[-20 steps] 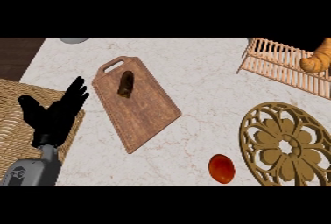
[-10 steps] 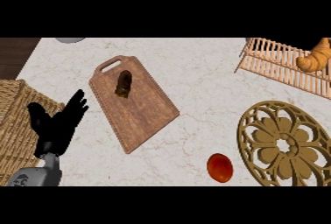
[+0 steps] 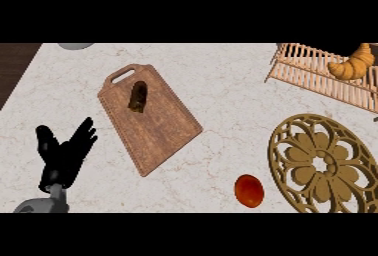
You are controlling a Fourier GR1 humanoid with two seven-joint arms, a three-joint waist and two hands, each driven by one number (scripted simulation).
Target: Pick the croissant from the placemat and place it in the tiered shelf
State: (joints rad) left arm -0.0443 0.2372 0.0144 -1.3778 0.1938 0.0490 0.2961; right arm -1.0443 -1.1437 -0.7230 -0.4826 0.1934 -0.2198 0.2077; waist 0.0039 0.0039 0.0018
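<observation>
The left hand (image 3: 66, 155) stands at the lower left, fingers spread wide and holding nothing; the right hand is out of view. Over the last second the view has slid rightward, so the woven mat once under that hand is gone from sight and bare worktop (image 3: 221, 75) lies beneath it. Beside it is a board (image 3: 159, 130) with a dark piece (image 3: 138, 96) on it, then a red fruit (image 3: 249, 190) and a gold trivet (image 3: 328, 162). The croissant (image 3: 353, 64) already rests in the shelf (image 3: 310, 75), upper right. The placing looks done, the hand merely resting.
</observation>
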